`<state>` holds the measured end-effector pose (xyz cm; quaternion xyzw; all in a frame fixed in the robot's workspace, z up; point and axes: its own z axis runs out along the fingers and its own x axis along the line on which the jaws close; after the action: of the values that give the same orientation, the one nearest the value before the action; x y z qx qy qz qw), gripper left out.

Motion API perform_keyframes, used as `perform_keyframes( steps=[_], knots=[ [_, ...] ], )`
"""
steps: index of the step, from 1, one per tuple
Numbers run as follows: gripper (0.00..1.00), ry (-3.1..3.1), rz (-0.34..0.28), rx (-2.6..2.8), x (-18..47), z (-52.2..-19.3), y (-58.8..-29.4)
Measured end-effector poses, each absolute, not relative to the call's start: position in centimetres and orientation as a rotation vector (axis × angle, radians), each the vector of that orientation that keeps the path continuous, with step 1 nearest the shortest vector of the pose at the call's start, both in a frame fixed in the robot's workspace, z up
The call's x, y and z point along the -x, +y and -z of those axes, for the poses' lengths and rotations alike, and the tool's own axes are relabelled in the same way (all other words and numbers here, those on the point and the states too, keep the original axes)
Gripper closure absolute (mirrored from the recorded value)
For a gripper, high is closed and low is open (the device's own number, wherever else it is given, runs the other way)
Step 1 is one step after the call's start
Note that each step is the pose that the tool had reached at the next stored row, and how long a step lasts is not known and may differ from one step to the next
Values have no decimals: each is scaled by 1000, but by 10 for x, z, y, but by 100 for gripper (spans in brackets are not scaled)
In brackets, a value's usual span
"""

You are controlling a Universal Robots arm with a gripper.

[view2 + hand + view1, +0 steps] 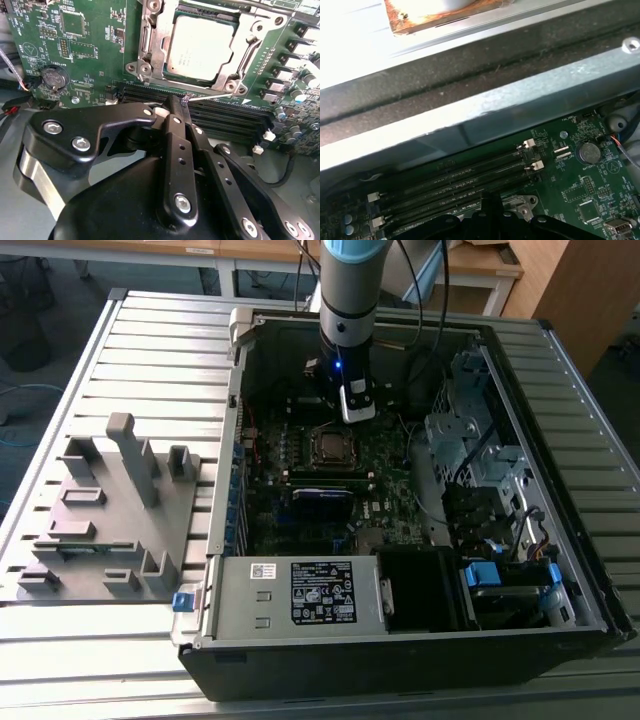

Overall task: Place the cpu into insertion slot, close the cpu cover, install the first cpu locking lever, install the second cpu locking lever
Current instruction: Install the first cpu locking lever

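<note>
Silvery cpu cover (156, 47) over seated cpu (200, 47), closed end effector (179, 102) nearby

counter (150, 350): grey ribbed metal slats | behind it: wooden desk (480, 262) on white legs | far corner, exterior view's right: brown wooden panel (585, 295) | floor (100, 270): dark grey, blue cable (18, 390) lying at the exterior view's left | light: soft, indoor

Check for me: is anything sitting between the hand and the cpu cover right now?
Nothing visible does. In the second wrist view the hand, tips together, sits over the memory slots. Beside them the cpu cover lies flat around the cpu, and a thin wire lever ends right at the tips.
</note>
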<state>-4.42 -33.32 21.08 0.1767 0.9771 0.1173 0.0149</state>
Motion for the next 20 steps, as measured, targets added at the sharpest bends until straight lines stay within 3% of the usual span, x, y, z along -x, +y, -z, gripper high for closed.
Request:
perform_keyframes(
  steps=[20],
  knots=[
    [90,3014,-362,-655,44,-213,-333]
  ],
)
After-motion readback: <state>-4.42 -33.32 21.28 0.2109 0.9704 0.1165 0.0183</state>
